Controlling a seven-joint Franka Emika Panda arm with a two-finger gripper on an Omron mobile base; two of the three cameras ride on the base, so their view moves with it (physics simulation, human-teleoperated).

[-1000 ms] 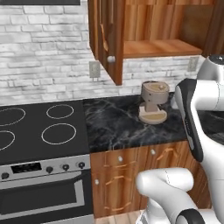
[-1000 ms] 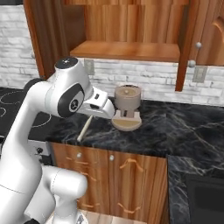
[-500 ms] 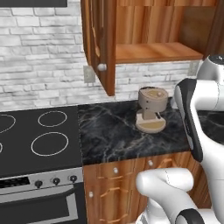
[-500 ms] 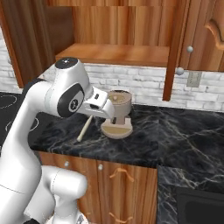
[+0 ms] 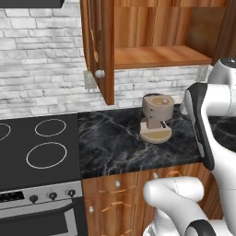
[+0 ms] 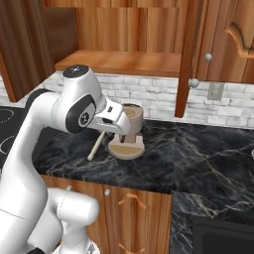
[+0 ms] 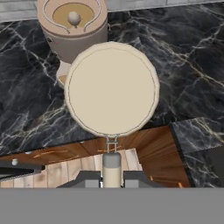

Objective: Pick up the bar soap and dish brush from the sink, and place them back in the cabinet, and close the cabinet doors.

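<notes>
White arm bent over counter (image 6: pixel 198 163), tool (image 7: pixel 112 177) gripping dish brush (image 7: pixel 112 89)

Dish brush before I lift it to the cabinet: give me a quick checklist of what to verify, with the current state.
1. Dish brush held in the gripper: ok, handle clamped between the fingers, round head out in front.
2. Cabinet open: ok, both doors swung out.
3. Shelf free where it shows: ok.
4. Brush clear of the coffee machine: cannot tell, its handle hangs close beside it.
5. Bar soap already stored: cannot tell.
6. Gripper at shelf height: not ok, well below.
</notes>
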